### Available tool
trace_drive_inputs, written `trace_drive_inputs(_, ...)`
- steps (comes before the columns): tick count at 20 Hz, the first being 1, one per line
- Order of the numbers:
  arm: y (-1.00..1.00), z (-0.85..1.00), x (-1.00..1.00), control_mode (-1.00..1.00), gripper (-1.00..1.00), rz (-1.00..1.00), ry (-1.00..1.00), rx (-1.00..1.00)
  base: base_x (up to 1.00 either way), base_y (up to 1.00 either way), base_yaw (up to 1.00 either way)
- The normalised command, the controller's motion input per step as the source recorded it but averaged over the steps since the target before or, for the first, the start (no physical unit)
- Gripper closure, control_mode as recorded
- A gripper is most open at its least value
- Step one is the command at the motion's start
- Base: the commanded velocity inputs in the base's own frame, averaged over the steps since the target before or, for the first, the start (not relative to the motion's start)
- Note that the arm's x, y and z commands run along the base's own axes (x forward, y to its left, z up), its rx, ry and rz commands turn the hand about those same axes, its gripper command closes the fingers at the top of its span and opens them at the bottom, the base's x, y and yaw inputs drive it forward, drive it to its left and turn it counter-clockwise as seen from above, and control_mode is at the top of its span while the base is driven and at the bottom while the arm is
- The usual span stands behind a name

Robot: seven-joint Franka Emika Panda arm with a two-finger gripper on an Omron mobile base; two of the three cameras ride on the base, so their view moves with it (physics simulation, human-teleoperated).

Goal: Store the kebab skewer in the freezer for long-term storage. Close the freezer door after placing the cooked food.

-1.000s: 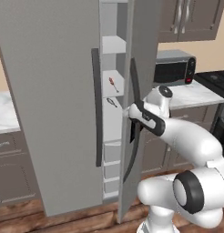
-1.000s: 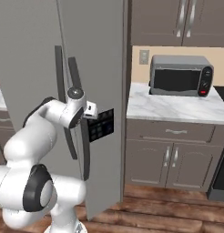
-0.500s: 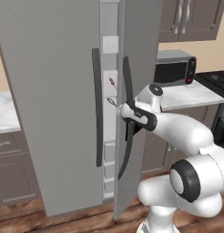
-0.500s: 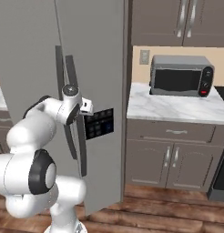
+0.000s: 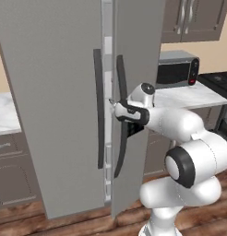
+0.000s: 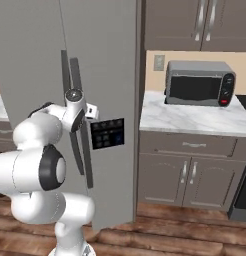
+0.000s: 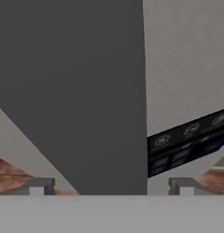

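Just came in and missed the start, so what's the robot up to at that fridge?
The white robot arm has its tool open against the long dark vertical handle of the narrower flat grey freezer door, the one with the small dark dispenser panel. That door is nearly shut: a thin gap beside the wider plain grey door shows the white interior. The tool holds nothing.

Grey freezer door [image 5: 134,69] (narrowly ajar)

A: freezer door [image 5: 134,69] nearly covers the interior, just a thin slit of shelves visible. Skewer: can't make it out.
B: gripper [image 7: 109,184] tips cut by the hand view's bottom edge.
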Motion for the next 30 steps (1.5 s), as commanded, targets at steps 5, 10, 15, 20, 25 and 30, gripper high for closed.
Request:
trace_drive_inputs(5,0.01,0.00,0.49,-1.00,-1.00,0.00,0.00,0.00,0.00,0.00,0.00)
trace_drive_inputs(10,0.00,0.00,0.63,-1.00,-1.00,0.03,0.00,0.00,0.00,0.00,0.00)
trace_drive_inputs(15,0.00,0.00,0.67,-1.00,-1.00,0.04,0.00,0.00,0.00,0.00,0.00)
trace_drive_inputs(20,0.00,0.00,0.42,-1.00,-1.00,0.01,-0.02,0.00,0.00,0.00,0.00)
trace_drive_inputs(25,0.00,0.00,0.27,-1.00,-1.00,0.00,-0.03,0.00,0.00,0.00,0.00)
trace_drive_inputs(30,0.00,0.00,0.29,-1.00,-1.00,0.00,-0.09,0.00,0.00,0.00,0.00)
